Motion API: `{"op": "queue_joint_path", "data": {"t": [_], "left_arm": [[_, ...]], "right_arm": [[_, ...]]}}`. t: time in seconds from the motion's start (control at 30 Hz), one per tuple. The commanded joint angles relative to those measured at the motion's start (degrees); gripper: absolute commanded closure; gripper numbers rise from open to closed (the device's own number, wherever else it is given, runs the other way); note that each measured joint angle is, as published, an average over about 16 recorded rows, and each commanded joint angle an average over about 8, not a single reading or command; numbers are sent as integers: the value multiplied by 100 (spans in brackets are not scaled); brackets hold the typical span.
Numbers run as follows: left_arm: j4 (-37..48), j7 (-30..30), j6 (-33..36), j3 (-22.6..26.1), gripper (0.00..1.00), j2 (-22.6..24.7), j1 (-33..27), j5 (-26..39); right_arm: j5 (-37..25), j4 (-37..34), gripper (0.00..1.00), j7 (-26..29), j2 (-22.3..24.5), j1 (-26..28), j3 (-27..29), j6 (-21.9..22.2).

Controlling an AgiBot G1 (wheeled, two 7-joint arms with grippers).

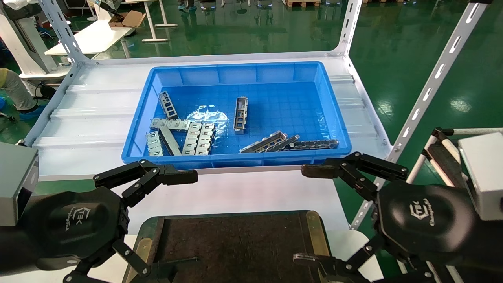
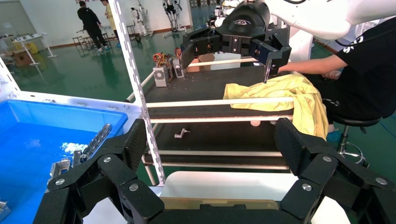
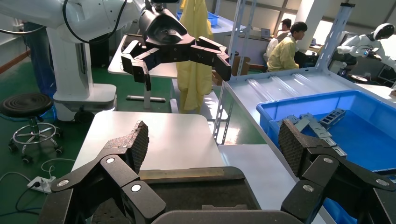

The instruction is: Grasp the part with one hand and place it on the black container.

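Several slim grey channel-shaped parts lie in the blue bin (image 1: 334, 118). One part (image 1: 240, 113) lies alone near the bin's middle, and others (image 1: 271, 142) lie at its front right. The black container (image 1: 235, 247), a flat brown-black tray with brass edge strips, lies bare in front of the bin. My left gripper (image 1: 180, 222) is open and empty over the tray's left end. My right gripper (image 1: 312, 215) is open and empty over its right end. The left wrist view shows its open gripper (image 2: 210, 144) above the brass edge (image 2: 210, 203). The right wrist view shows the same for its gripper (image 3: 215, 142).
Wider pale-silver ladder-like plates (image 1: 196, 137) lie at the bin's front left. The bin sits on a white shelf (image 1: 90, 118) with perforated uprights (image 1: 432, 78). A cart with a yellow cloth (image 2: 280, 93) and a seated person (image 2: 364, 70) are to my right.
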Motion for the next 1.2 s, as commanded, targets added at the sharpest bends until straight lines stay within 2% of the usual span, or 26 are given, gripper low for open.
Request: {"op": "queue_joint_path", "data": {"t": [0.03, 1.2], "left_arm": [[0, 0, 0, 0, 0, 0, 0, 0], [11, -7, -19, -6, 0, 11, -17, -9]], "right_arm": [[0, 0, 0, 0, 0, 0, 0, 0], [0, -2, 0, -1, 0, 1, 0, -1]]}}
